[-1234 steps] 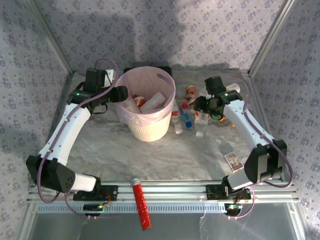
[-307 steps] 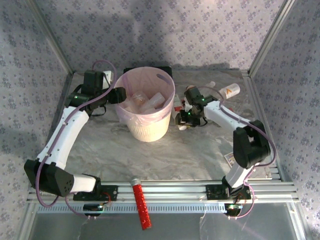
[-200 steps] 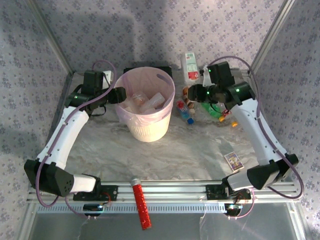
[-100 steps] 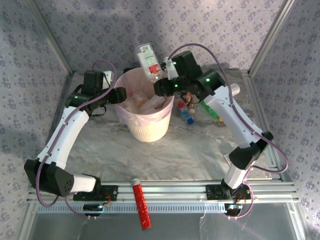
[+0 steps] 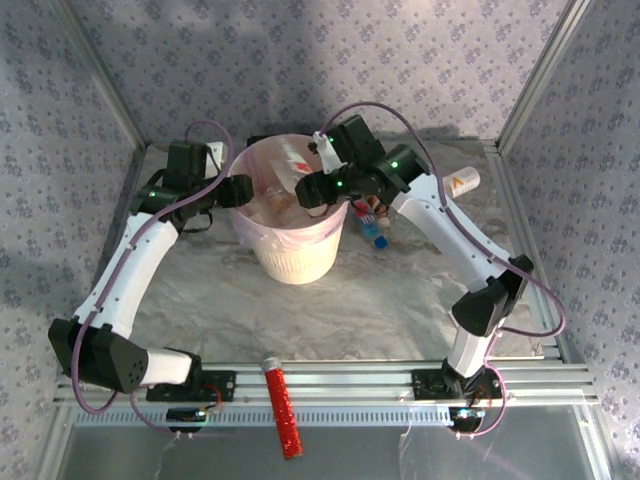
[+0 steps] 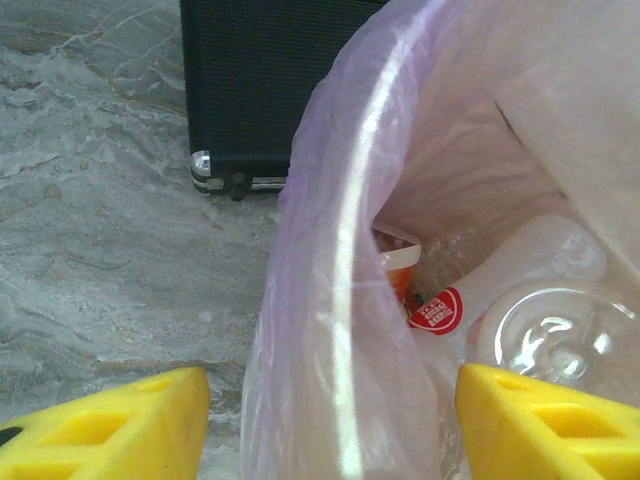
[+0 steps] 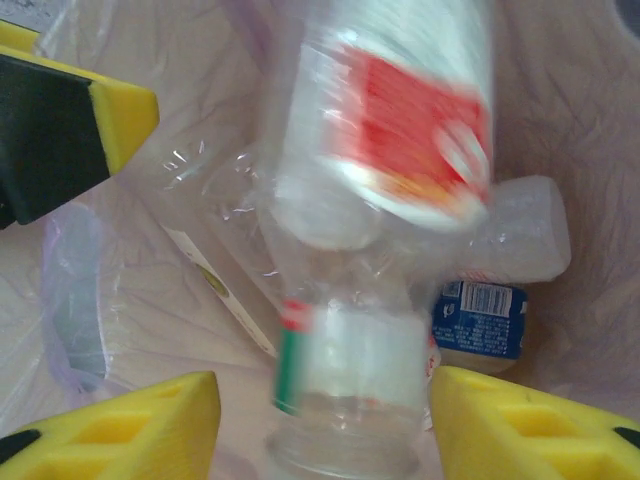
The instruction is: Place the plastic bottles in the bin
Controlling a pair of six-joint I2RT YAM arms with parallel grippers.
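One red-labelled bottle [image 7: 385,130] falling below released right hand [image 7: 320,390], over one bin [image 5: 290,262], released left hand [image 6: 330,385] straddling it

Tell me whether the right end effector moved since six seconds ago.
Yes. The right end effector moved left, from right of the bin to above its opening.
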